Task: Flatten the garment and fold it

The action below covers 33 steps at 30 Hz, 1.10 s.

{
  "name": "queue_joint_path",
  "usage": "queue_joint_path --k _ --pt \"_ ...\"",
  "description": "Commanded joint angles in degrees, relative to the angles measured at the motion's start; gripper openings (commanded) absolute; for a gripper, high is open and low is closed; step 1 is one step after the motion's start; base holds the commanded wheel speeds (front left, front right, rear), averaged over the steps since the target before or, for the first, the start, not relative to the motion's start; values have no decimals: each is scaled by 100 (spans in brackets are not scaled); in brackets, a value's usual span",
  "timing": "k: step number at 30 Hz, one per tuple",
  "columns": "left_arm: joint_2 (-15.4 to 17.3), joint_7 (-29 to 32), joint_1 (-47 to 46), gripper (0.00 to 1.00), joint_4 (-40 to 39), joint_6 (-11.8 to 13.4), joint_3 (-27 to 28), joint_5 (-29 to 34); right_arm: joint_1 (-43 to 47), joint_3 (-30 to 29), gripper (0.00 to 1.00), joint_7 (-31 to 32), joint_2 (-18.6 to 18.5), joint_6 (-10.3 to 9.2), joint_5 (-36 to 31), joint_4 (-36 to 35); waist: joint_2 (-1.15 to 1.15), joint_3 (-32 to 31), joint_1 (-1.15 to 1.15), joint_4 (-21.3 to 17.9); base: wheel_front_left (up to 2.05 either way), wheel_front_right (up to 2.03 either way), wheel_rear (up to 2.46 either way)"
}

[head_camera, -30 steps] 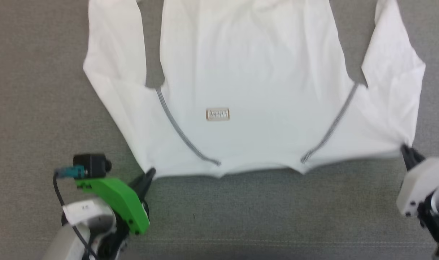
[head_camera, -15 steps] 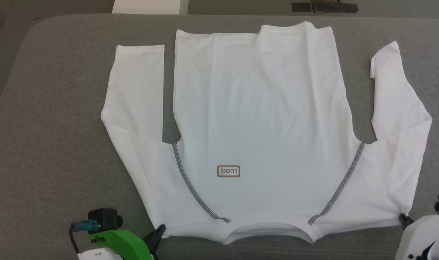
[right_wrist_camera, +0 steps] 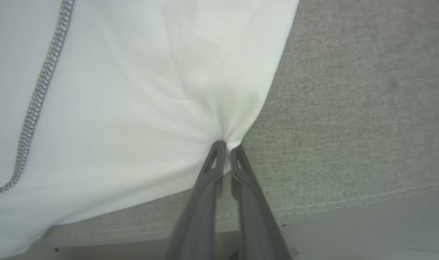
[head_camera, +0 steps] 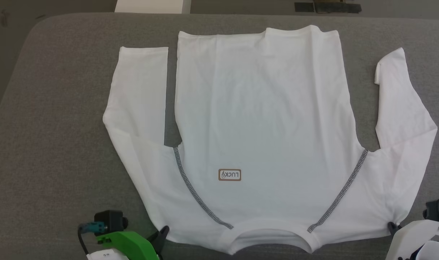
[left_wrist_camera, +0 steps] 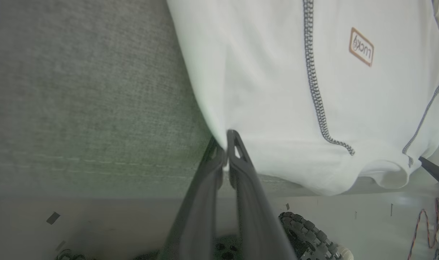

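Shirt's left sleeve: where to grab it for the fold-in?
Left sleeve: probably pinch its outer edge near the bend, coming from the left over bare cushion. It lies flat, a gap apart from the torso, so that edge is free.

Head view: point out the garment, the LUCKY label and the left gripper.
garment (head_camera: pixel 263 108), head view, middle of its body panel.
LUCKY label (head_camera: pixel 229 175), head view, centre of the patch.
left gripper (head_camera: pixel 164 231), head view, fingertips pinching the garment's shoulder.
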Motion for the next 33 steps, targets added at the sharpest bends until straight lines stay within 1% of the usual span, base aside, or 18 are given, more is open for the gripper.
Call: queue_joint_path --k 1,3,7,13,16,19,21,24,28,29,33 --pt "-25 -60 -97 100 12 -21 22 61 -77 84 100 -36 46 -8 41 67 0 -22 1 16 0 0 0" --pt "-39 -122 -88 100 -49 -32 51 44 -30 38 100 -145 46 -8 94 -114 0 -61 1 28 0 0 0" --pt "27 -335 -34 100 -318 17 178 110 134 -122 100 -506 46 -8 93 -740 0 -154 1 27 0 0 0" --pt "182 -958 -171 100 -837 112 622 317 263 -67 100 -1331 46 -8 9 -1661 0 -160 1 -24 0 0 0" --pt "383 -1244 -506 100 -881 85 842 536 180 49 100 -1814 46 -8 -36 -1949 0 -31 1 -85 0 0 0" --pt "618 -1382 -1008 100 -747 -19 1003 702 28 220 100 -2244 46 -8 -145 -2102 0 172 1 -149 0 0 0" --pt "843 -1337 -1474 100 -541 -114 1076 808 -117 352 100 -2504 46 -8 -221 -2144 0 371 1 -200 0 0 0" --pt "1136 -1147 -2146 100 -227 -201 1148 906 -325 496 100 -2708 47 -8 -267 -2154 0 671 1 -280 0 0 0" --pt "1568 -638 -3091 100 266 -309 1142 1021 -640 666 100 -2859 47 -8 -277 -2173 0 1116 1 -437 0 0 0" --pt "1728 -387 -3553 100 483 -324 1152 1045 -790 718 100 -2907 47 -8 -261 -2183 0 1340 1 -519 0 0 0" --pt "1963 162 -4349 100 805 -325 1110 1070 -1040 811 100 -2993 47 -8 -204 -2206 0 1779 1 -706 0 0 0"
